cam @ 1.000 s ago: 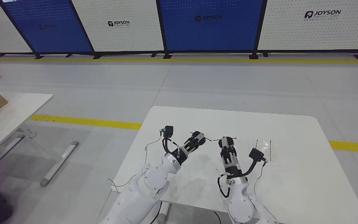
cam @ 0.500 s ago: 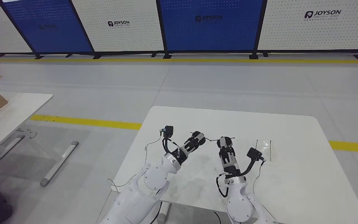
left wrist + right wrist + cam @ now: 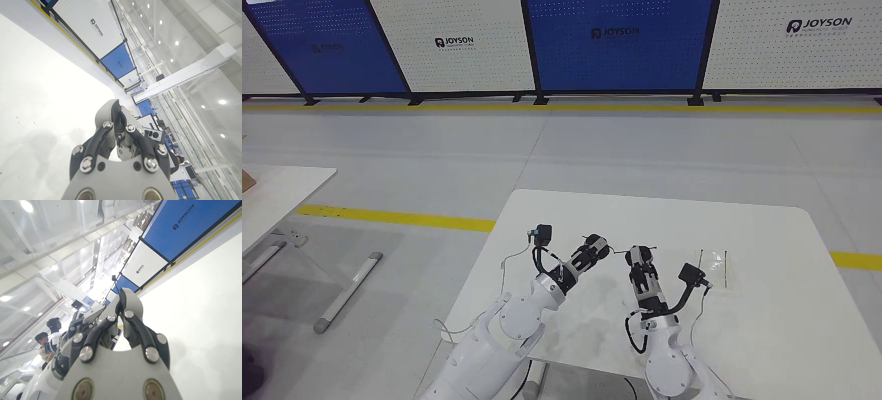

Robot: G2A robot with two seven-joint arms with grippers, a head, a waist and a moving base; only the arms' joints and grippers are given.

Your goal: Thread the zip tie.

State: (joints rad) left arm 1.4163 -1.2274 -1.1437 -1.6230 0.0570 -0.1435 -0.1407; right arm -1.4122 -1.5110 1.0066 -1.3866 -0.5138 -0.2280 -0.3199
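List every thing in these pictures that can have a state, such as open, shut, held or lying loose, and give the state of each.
left gripper: shut; what it pinches, if anything, cannot be told.
right gripper: shut on the zip tie.
zip tie: clamped, with its head end sticking out beyond the fingertips.
thin dark strips: lying loose on the table beside the right arm, apart from both grippers.

Top view: set high overhead, looking down and forward across the white table to the panels beyond. Wrist views: mounted close behind the left tool and right tool, tilted upward toward the ceiling, sharing the same table and panels.
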